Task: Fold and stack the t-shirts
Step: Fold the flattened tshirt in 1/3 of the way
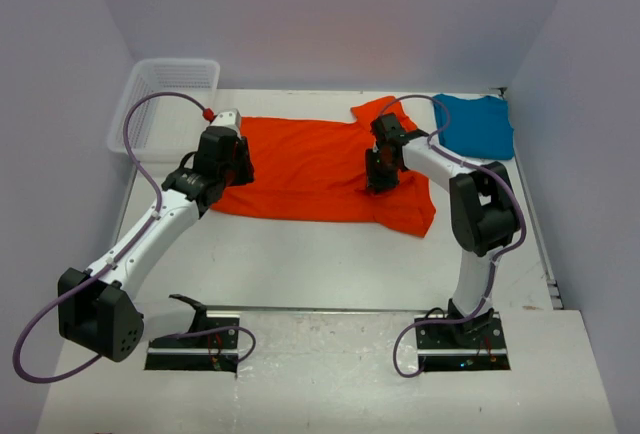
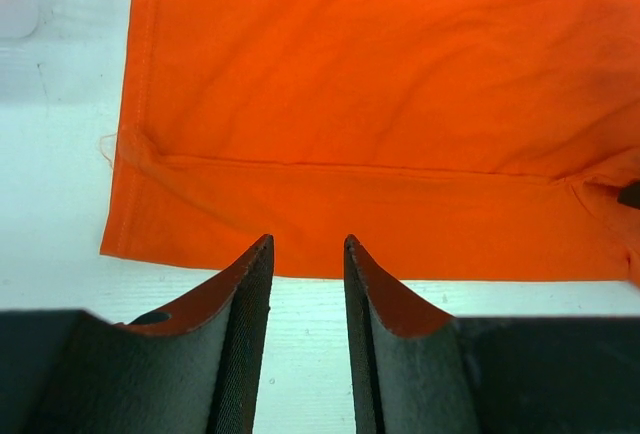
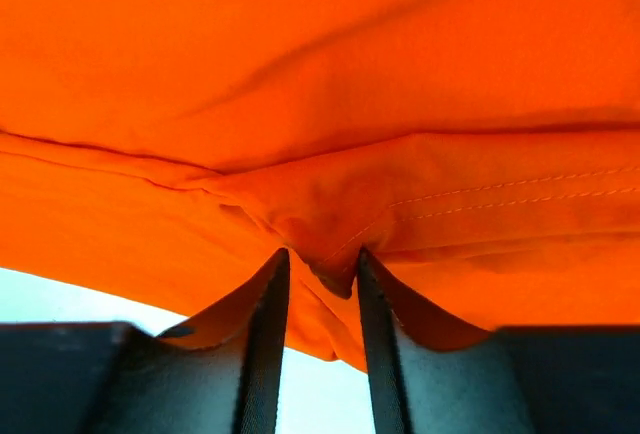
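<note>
Right gripper (image 3: 322, 254) is closing on an orange shirt (image 1: 300, 169) fold, centre frame; left gripper (image 2: 308, 240) is held parted, so lopsided bunching may be caused.

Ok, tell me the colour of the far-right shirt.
Plain teal-blue; that t-shirt shows best from the top camera.

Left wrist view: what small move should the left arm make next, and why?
Probably ease down onto the near edge of the orange t-shirt, then close. The left fingers stand apart, empty, high above it, while the right fingers straddle a pucker of cloth.
</note>
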Tool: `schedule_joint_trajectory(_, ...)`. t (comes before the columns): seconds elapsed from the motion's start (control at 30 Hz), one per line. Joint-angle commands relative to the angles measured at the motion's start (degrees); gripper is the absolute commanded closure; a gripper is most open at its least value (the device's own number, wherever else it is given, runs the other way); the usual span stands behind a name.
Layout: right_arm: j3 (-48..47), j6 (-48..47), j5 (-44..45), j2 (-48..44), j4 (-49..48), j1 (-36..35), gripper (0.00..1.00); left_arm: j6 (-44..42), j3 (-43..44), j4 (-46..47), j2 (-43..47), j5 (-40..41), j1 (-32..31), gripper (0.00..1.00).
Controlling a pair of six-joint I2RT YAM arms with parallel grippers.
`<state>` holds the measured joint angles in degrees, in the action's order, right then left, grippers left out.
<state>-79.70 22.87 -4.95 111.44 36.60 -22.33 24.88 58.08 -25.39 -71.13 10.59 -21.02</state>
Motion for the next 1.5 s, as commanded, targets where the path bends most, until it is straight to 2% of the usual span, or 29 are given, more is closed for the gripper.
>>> schedule_joint_trajectory(0.0,-3.44,-0.11,2.31,0.01,0.49,0.00,0.72,-1.42,0.54,-0.01,1.52,-1.01,0.10,0.64)
schedule_joint_trajectory(0.07,-5.01,-0.46,2.84,0.62,1.54,0.00,0.83,-1.42,0.19,0.07,1.61,-1.10,0.10,0.64)
schedule_joint_trajectory(0.1,-5.55,-0.46,2.93,0.97,1.81,0.00,0.95,-1.50,0.01,-0.01,1.61,-1.45,0.10,0.64)
schedule_joint_trajectory(0.13,-5.81,-0.55,3.10,1.24,1.81,-0.08,1.00,-1.51,0.01,-0.10,1.61,-1.45,0.10,0.64)
schedule_joint_trajectory(0.33,-13.27,-1.78,4.86,7.29,3.30,0.18,0.98,-1.86,-0.78,0.07,1.96,-1.54,0.10,0.62)
schedule_joint_trajectory(0.37,-17.72,-2.39,5.04,8.87,4.09,0.44,0.82,-1.94,-1.04,0.07,1.88,-1.62,0.10,0.62)
schedule_joint_trajectory(0.43,-22.76,-2.92,7.32,13.53,6.54,0.88,0.57,-1.86,-1.22,-0.54,1.70,-0.75,0.10,0.62)
schedule_joint_trajectory(0.47,-26.52,-3.53,8.11,14.50,7.16,0.97,0.38,-1.68,-1.39,-0.80,1.70,-0.31,0.10,0.60)
schedule_joint_trajectory(0.57,-30.50,-4.67,10.05,14.17,7.61,0.97,0.06,-1.59,-2.27,-1.07,1.70,0.66,0.10,0.58)
schedule_joint_trajectory(0.7,-25.79,-2.76,10.31,5.57,9.54,0.88,0.04,-1.94,-3.59,-0.19,0.56,1.62,0.10,0.59)
schedule_joint_trajectory(0.73,-22.64,-1.79,9.88,2.59,8.50,0.53,0.05,-1.94,-3.59,-0.28,-0.05,1.63,0.10,0.59)
schedule_joint_trajectory(0.77,-13.82,-1.26,7.61,-4.40,6.49,-0.25,0.05,-1.94,-3.42,-0.36,-1.62,1.71,0.10,0.60)
schedule_joint_trajectory(0.8,-9.12,-1.25,6.98,-7.87,4.38,-0.70,0.06,-1.94,-2.81,-0.45,-2.68,1.19,0.10,0.61)
schedule_joint_trajectory(0.83,-5.33,-0.64,6.89,-11.03,0.70,-1.05,0.11,-1.68,-2.54,-0.54,-3.48,0.93,0.10,0.62)
schedule_joint_trajectory(0.87,0.89,-0.11,6.28,-15.76,-0.81,-1.05,0.25,-1.51,-2.28,-0.37,-5.31,0.66,0.10,0.69)
schedule_joint_trajectory(0.9,3.04,-0.20,5.31,-17.38,-1.70,-1.05,0.48,-1.33,-1.40,-0.19,-6.29,-0.47,0.18,0.76)
schedule_joint_trajectory(0.93,4.45,-0.11,5.48,-18.35,-2.32,-1.05,0.99,-0.89,-0.87,-0.19,-7.34,-0.57,0.19,0.86)
schedule_joint_trajectory(0.97,5.77,-0.02,5.83,-18.80,-1.97,-0.97,1.00,-0.45,-0.08,-0.54,-9.62,-0.83,0.19,1.00)
schedule_joint_trajectory(1.1,6.84,-0.11,3.90,-17.75,-1.18,-0.96,1.00,0.25,6.75,-1.77,-16.39,-3.29,0.27,1.00)
schedule_joint_trajectory(1.13,7.01,-0.20,2.50,-17.49,-1.44,-0.96,1.00,0.08,8.08,-2.47,-17.71,-3.21,0.27,0.95)
schedule_joint_trajectory(1.17,7.36,0.06,1.97,-17.40,-1.79,-1.05,1.00,0.08,9.23,-3.17,-20.33,-3.03,0.27,0.83)
schedule_joint_trajectory(1.23,7.98,0.33,0.83,-16.61,-2.84,-1.05,1.00,-0.10,12.31,-3.79,-24.12,-2.33,0.27,0.79)
schedule_joint_trajectory(1.4,7.54,1.56,0.20,-12.14,-3.02,-0.97,1.00,0.07,14.87,-4.85,-28.71,-1.97,0.27,0.82)
schedule_joint_trajectory(1.47,7.02,1.82,0.03,-10.81,-3.03,-1.05,1.00,0.08,13.90,-4.23,-29.15,-2.33,0.27,0.89)
